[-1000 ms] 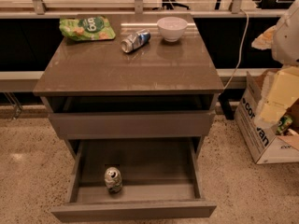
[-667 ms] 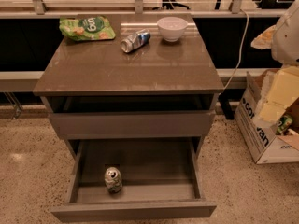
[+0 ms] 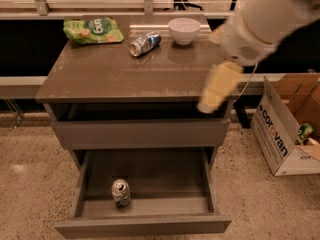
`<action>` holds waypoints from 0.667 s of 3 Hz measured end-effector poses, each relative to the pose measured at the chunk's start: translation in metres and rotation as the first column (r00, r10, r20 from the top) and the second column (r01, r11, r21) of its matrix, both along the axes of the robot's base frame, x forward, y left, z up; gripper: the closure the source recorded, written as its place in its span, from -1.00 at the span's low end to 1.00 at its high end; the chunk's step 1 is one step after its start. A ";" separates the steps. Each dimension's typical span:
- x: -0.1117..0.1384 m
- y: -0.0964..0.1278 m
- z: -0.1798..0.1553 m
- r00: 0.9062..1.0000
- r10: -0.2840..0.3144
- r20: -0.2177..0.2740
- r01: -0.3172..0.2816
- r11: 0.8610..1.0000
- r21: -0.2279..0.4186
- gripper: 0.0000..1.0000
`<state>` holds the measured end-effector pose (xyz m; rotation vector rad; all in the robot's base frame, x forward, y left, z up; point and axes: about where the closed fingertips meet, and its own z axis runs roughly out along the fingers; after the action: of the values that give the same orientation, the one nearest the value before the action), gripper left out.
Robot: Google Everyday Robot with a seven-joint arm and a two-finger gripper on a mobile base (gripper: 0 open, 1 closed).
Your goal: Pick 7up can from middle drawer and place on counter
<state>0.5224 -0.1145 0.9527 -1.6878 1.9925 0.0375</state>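
Observation:
The 7up can, white and silver, stands upright on the dark floor of the open middle drawer, near its front left. The brown-grey counter tops the cabinet. My gripper, cream-coloured, hangs from the white arm that reaches in from the upper right. It is over the counter's right front edge, well above and to the right of the can. It holds nothing that I can see.
A blue-and-silver can lies on its side at the back of the counter, between a green snack bag and a white bowl. A cardboard box stands on the speckled floor to the right of the cabinet.
My arm has swung in from the far right edge to over the counter's right front corner. The can, the drawer and the things on the counter have not moved.

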 end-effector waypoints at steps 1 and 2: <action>0.035 0.070 0.001 0.995 0.090 0.050 -0.093 0.994 0.064 -1.00; 0.036 0.077 0.000 0.993 0.103 0.055 -0.107 0.991 0.077 -1.00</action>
<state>0.5587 -0.0376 0.9530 -1.7236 1.8399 0.1089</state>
